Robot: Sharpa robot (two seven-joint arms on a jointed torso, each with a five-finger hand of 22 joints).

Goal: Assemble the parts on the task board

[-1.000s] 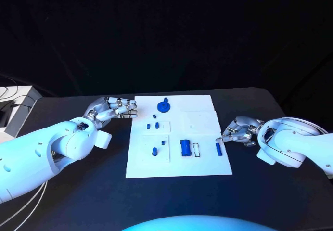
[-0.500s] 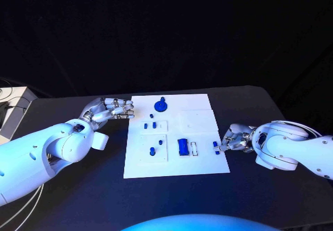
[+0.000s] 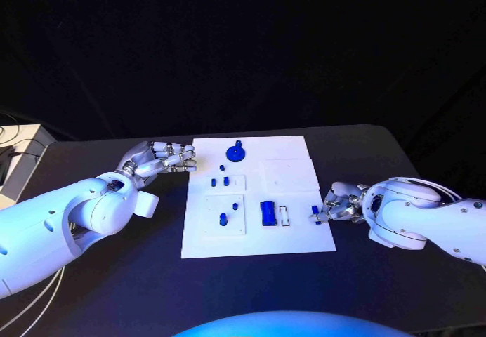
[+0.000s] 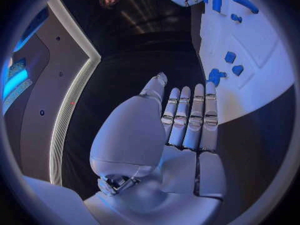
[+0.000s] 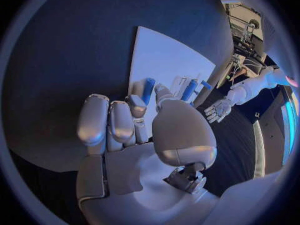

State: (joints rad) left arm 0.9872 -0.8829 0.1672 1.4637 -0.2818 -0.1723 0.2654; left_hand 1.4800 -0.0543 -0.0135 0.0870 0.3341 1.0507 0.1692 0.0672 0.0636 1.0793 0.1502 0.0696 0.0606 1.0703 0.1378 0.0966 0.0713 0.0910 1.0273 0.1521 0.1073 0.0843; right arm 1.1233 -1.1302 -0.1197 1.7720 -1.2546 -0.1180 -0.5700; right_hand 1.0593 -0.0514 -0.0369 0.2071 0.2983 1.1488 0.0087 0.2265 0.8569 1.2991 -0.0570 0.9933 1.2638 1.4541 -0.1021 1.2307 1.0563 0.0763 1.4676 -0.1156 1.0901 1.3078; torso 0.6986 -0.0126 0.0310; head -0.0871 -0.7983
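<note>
right hand: silver right hand (image 3: 337, 203) reaches for a small blue rod-shaped part (image 3: 317, 214), 3 o'clock edge of the white task board (image 3: 304, 239)
left hand: silver left hand (image 3: 162, 161) holds nothing, fingers together, off the 10 o'clock corner
risk: fingertips still closing in, rod could tilt or drop short of its slot, I reckon

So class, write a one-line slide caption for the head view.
Right hand reaches for a small blue part at the task board edge; left hand rests by the far corner.

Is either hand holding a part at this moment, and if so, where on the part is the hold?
The right hand holds nothing yet; it reaches for a small blue part at the task board's right edge. The left hand holds nothing.
</note>
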